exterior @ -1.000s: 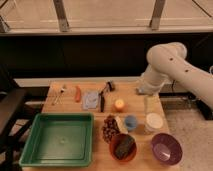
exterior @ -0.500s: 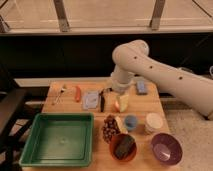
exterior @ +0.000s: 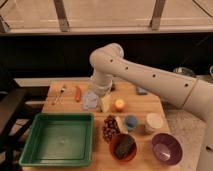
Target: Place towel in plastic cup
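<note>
The towel [exterior: 89, 100] is a pale grey-blue cloth lying flat on the wooden table [exterior: 65, 105], left of centre. My gripper [exterior: 103, 100] hangs from the big white arm, well above the towel's right edge. The plastic cup [exterior: 131, 121] is small and light blue. It stands upright toward the front, right of the gripper, with a white cup [exterior: 153, 121] just to its right.
An orange ball [exterior: 119, 104] lies right of the gripper. A green tray [exterior: 30, 150] fills the front left. A dark cluster [exterior: 110, 127], an orange bowl [exterior: 116, 150] and a purple bowl [exterior: 166, 148] stand in front. A red-orange piece [exterior: 78, 93], a fork [exterior: 61, 93] and a blue block [exterior: 141, 90] lie at the back.
The arm has swung left from the table's right side, and the gripper has moved over the towel. The objects on the table have not moved.
</note>
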{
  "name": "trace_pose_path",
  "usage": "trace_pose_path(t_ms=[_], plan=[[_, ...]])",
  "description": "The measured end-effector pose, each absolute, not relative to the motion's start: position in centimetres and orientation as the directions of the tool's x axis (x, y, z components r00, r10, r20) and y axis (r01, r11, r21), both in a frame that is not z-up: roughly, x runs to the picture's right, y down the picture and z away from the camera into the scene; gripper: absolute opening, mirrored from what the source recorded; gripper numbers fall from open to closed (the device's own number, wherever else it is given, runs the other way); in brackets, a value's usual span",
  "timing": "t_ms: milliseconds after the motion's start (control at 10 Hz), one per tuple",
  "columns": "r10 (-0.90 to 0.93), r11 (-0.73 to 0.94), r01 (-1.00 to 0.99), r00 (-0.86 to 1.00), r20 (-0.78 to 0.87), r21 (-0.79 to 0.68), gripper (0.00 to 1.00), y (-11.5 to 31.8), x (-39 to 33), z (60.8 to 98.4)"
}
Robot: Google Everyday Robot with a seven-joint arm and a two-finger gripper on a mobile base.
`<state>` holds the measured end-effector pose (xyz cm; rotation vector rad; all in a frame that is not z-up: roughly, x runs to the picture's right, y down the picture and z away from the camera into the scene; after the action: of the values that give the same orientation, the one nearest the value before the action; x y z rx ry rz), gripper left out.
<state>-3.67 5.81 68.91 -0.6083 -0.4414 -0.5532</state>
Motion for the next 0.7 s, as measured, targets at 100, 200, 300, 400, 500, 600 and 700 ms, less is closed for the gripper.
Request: trace_pose_path(t_ms=[100,200,300,400,500,600,700], plan=[[-0.354,0.684,0.604,0.765,0.538,-0.409,0.8,5.83,-3.82,68.91],[-0.354,0.684,0.604,0.765,0.538,-0.409,0.8,5.83,-3.85,68.9],[-0.353,0.685,0.602,0.766,0.537,-0.409,0.8,5.8,-3.75,68.91],[-0.352,0.686,0.601,0.767,0.536,-0.41,0.8,5.81,-3.67,68.92],[-0.353,0.685,0.603,0.766,0.537,-0.409,0.8,5.81,-3.75,68.92],[-0.354,0.684,0.604,0.765,0.538,-0.41,0.8,5.85,-3.82,68.96],[-0.355,0.687,0.601,0.768,0.534,-0.408,0.8,5.82,-3.77,69.04]])
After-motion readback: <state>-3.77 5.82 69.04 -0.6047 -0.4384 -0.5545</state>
